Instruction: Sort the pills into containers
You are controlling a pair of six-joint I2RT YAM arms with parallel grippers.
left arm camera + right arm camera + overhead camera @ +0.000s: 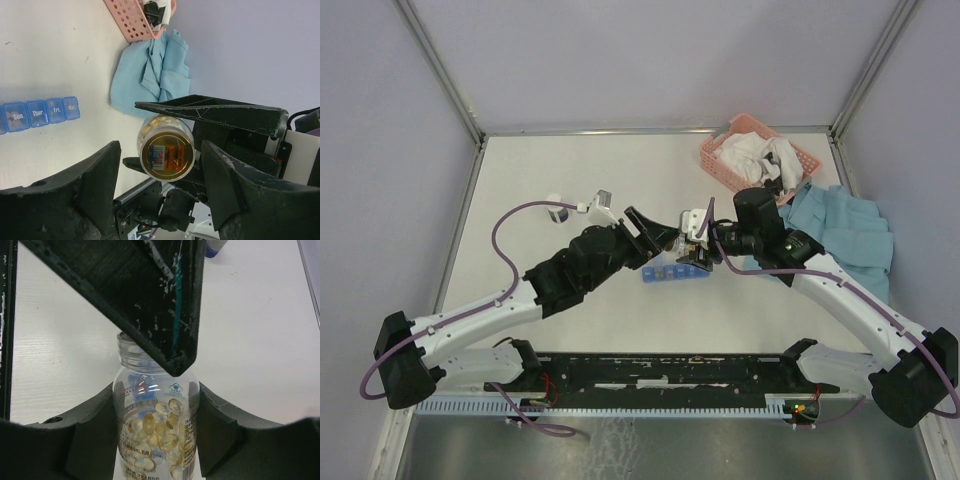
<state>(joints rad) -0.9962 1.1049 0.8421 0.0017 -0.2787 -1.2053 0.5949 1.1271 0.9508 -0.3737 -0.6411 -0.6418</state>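
Right pincer (pixel 154 395) is clamped on the clear pill bottle (pixel 156 440), one jaw pressed to each side of the body. The bottle appears to be held up off the worktop (pixel 50 50). Left pincer (pixel 161 147) is spread: its jaws flank the bottle's round end, a gap is seen on both sides in the left wrist view, and nothing is gripped by it. In the right wrist view one left finger (pixel 150 300) is seen across the neck, so the mouth is hidden. The threaded neck has a gold-rimmed cap on it, facing the left pincer. The pills (pixel 160 427) are seen inside the bottle, heaped in the body, and none are spotted loose on the worktop. The blue organiser strip (pixel 37 114) is lying flat on the worktop close to the pincers, on their near side in the top view. The lids in view (Sun, Thur, Fri, Sat) are down. Blue cloth (pixel 150 75) and pink basket (pixel 131 20) are set further off toward the right and are not involved. Step judged: the bottle is being handled between the two arms ahead of any dispensing, so sorting proper is judged not begun. Next move judged to need the left jaws closed squarely on the bottle before any release by the right, and the cap taken off. A compartment lid must then be lifted and the bottle tipped gently over one cell. The pills are small and loose, so an over-tilt could dump many at once.
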